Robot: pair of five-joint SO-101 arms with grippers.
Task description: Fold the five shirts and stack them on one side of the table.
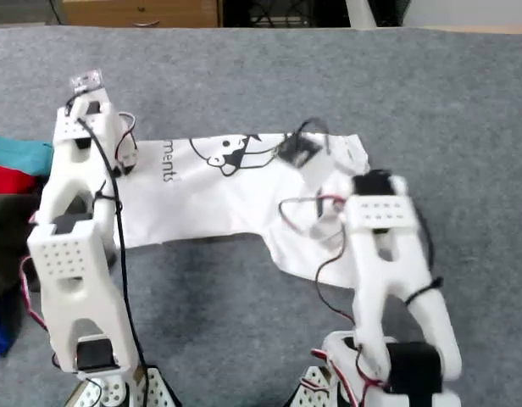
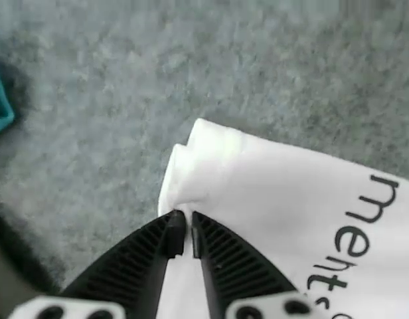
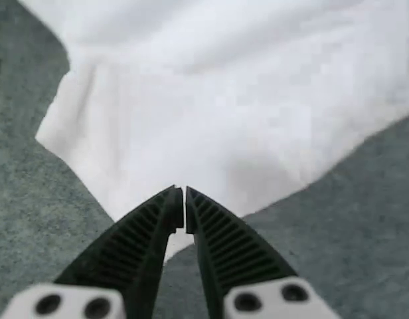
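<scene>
White shirt (image 1: pixel 219 199) lies spread on the grey felt table (image 1: pixel 464 102). At the corner of it nearest the coloured shirts (image 1: pixel 11 170), the left gripper (image 2: pixel 182 229) is clamped on a pucker of cloth. The right gripper (image 3: pixel 184 199), jaws pressed together, sits at the shirt's opposite edge. Whether it has caught any cloth, I can't tell.

The surface (image 1: pixel 244 85) carries a grey, carpet-like covering over its whole visible area. Beyond its far edge stands a wooden cabinet (image 1: pixel 142 12) with a drawer front and a small dark handle. A pale panel (image 1: pixel 464 10) lies further along the same edge.
</scene>
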